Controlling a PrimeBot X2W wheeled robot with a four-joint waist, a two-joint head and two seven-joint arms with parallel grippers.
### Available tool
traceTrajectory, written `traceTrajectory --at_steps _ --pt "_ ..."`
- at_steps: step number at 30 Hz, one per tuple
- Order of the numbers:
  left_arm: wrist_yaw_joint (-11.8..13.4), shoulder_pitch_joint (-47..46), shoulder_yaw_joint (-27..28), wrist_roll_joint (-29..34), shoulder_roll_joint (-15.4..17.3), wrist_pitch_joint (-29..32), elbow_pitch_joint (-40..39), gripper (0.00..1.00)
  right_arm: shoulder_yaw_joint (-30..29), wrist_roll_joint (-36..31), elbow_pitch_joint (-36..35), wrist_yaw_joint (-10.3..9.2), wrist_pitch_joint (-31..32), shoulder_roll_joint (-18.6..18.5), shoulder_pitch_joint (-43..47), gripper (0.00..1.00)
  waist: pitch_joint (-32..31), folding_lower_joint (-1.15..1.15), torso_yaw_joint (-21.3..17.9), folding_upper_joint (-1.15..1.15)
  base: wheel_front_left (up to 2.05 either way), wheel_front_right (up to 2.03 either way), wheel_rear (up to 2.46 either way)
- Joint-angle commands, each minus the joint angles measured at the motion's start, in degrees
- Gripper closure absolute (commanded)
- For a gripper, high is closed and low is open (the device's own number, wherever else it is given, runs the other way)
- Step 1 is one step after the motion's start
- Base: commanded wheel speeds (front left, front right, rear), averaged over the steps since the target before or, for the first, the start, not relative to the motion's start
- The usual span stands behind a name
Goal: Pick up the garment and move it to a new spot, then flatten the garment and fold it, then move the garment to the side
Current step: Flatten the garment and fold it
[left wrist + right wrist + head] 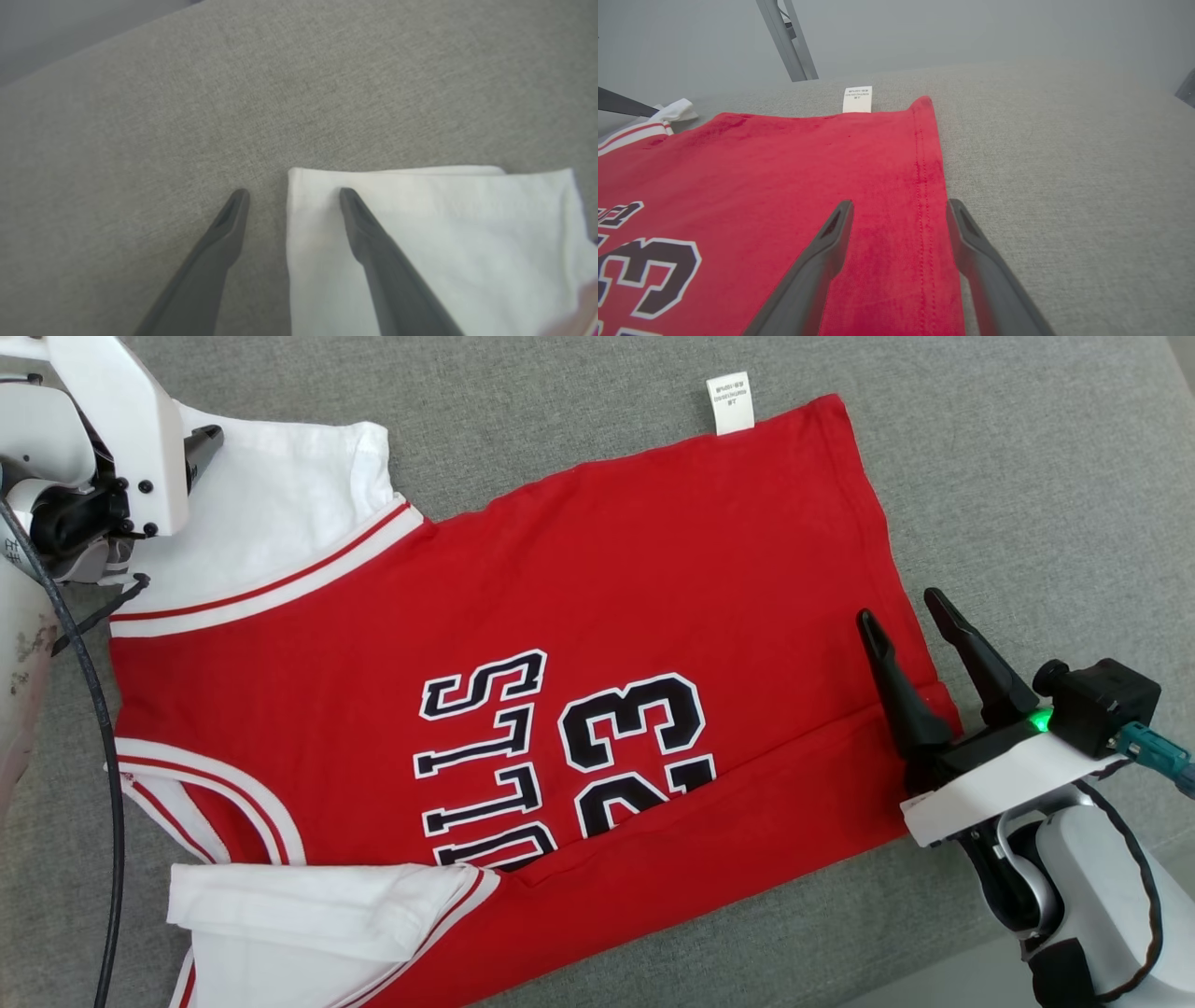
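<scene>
Red-and-white cloth jersey (653,569) is lying flat; left gripper (294,193) and right gripper (898,607) are hovering at its far-left and right edges, jaws apart.

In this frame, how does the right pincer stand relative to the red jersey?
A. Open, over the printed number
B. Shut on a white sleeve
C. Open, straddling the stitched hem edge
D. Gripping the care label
C: in the right wrist view the right pincer is open, with one finger over the red jersey and the other over the grey surface just past the hem.
</scene>
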Motion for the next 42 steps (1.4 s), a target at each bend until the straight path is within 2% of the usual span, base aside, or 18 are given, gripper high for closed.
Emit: traceTrajectory --at_steps 1,3,4,5,6,9,12,15,16,19,20,27,36,40,42 --pt "-0.3 -0.5 -0.1 -0.1 0.4 0.3 0.4 0.04 -0.1 0.2 -0.1 -0.02 -0.4 -0.4 -0.7 0.00 0.3 0.00 -0.1 0.00 0.00 0.00 0.00" --pt "-0.5 -0.4 -0.1 -0.5 0.3 0.7 0.6 0.30 -0.1 0.3 -0.2 -0.02 -0.4 -0.6 -1.1 0.00 0.7 0.00 -0.1 0.00 0.00 0.00 0.00" --pt "-0.5 -0.4 -0.1 -0.5 0.3 0.8 0.6 0.54 -0.1 0.4 -0.2 -0.02 -0.4 -0.7 -1.4 0.00 0.8 0.00 -0.1 0.00 0.00 0.00 0.00" --pt "-0.8 -0.3 -0.2 -0.7 0.3 0.8 0.6 0.69 -0.1 0.5 -0.1 -0.02 -0.4 -0.9 -1.7 0.00 0.9 0.00 -0.2 0.00 0.00 0.00 0.00" --pt "-0.8 -0.2 0.0 -1.1 0.2 1.0 0.6 1.00 -0.2 0.4 0.0 -0.02 -0.4 -1.2 -2.2 0.00 1.1 0.00 -0.2 0.00 0.00 0.00 0.00" --pt "-1.1 -0.3 -0.3 -1.5 0.1 1.5 0.7 1.00 0.4 0.6 0.9 -0.02 0.5 -1.7 -4.3 0.00 1.3 0.00 -0.2 0.00 0.00 0.00 0.00" --pt "-1.1 -0.4 -0.5 -1.6 0.1 1.6 0.6 1.00 1.1 1.2 2.6 -0.03 5.0 -2.7 -8.2 0.00 1.3 0.00 -0.2 0.00 0.00 0.00 0.00" --pt "-1.4 -0.4 -1.0 -1.6 -0.2 2.0 0.3 1.00 0.9 1.6 4.7 -0.02 11.0 -2.5 -13.3 0.00 1.3 0.00 -0.2 0.00 0.00 0.00 0.00" --pt "-1.6 -0.4 -1.3 -1.7 -0.3 2.4 0.0 1.00 1.2 1.6 6.2 -0.02 16.0 -2.4 -16.9 0.00 1.3 0.00 0.0 0.00 0.00 0.00 0.00" --pt "-1.6 -0.8 -1.6 -1.8 -0.7 2.5 -0.5 1.00 1.3 -0.3 8.9 -0.02 23.7 -2.7 -22.5 0.00 1.5 0.00 0.4 0.00 0.00 0.00 0.00" --pt "-1.6 -0.8 -1.6 -1.8 -0.7 2.5 -0.5 1.00 1.3 -0.3 8.9 -0.02 23.7 -2.7 -22.5 0.00 1.5 0.00 0.4 0.00 0.00 0.00 0.00" --pt "-2.0 -1.1 -2.1 -2.1 -1.4 2.7 -1.7 1.00 1.0 -3.0 14.9 -0.02 36.2 0.2 -30.9 0.00 1.9 0.00 1.5 0.00 0.00 0.00 0.00" --pt "-2.3 -1.8 -2.8 -2.2 -1.6 3.2 -3.1 1.00 1.2 -2.7 21.0 -0.02 41.4 2.2 -35.8 0.00 3.2 0.00 3.1 0.00 0.00 0.00 0.00" --pt "-2.3 -1.9 -3.1 -2.3 -1.5 3.3 -3.5 1.00 1.7 -2.8 23.1 -0.02 41.3 2.2 -37.0 0.09 3.5 0.00 3.6 0.00 0.00 0.00 0.00" --pt "-2.3 -1.9 -3.2 -2.3 -1.5 3.5 -3.7 1.00 2.0 -3.3 24.0 -0.03 40.6 2.0 -37.5 0.21 3.6 0.00 3.8 0.00 0.00 0.00 0.00"
